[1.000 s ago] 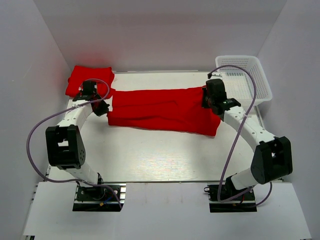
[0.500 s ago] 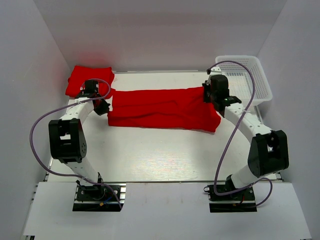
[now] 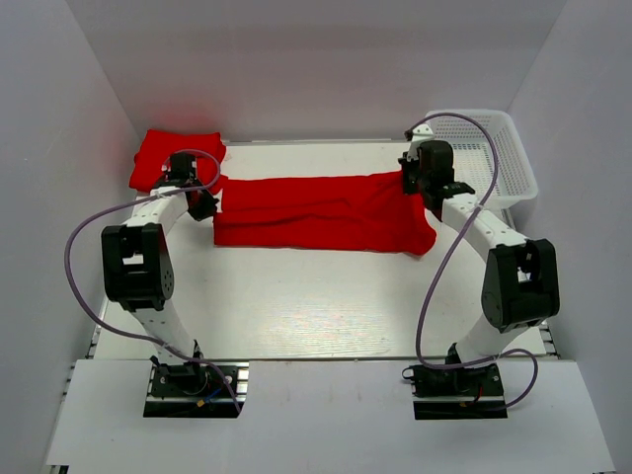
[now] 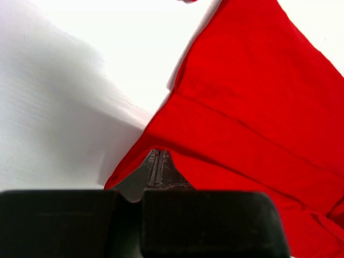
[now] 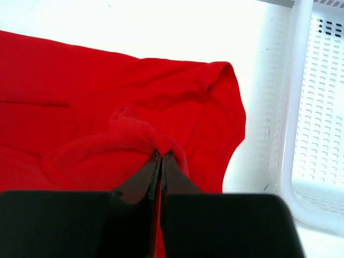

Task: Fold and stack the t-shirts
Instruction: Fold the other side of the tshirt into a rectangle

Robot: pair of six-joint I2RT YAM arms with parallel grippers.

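A red t-shirt (image 3: 321,212) lies stretched as a long folded band across the far half of the table. My left gripper (image 3: 205,202) is shut on its left end; in the left wrist view (image 4: 157,156) the closed jaws pinch the red fabric (image 4: 252,123). My right gripper (image 3: 413,183) is shut on its right end; in the right wrist view (image 5: 160,156) a bunched fold of red cloth (image 5: 134,134) is caught between the closed jaws. A second red t-shirt (image 3: 178,156) lies folded at the far left corner.
A white mesh basket (image 3: 494,158) stands at the far right, just behind my right gripper; it also shows in the right wrist view (image 5: 317,107). White walls enclose the table on three sides.
Both grippers have moved away from the bases toward the back of the table, drawing the shirt's ends with them. The shirt now lies straighter and more level across the table.
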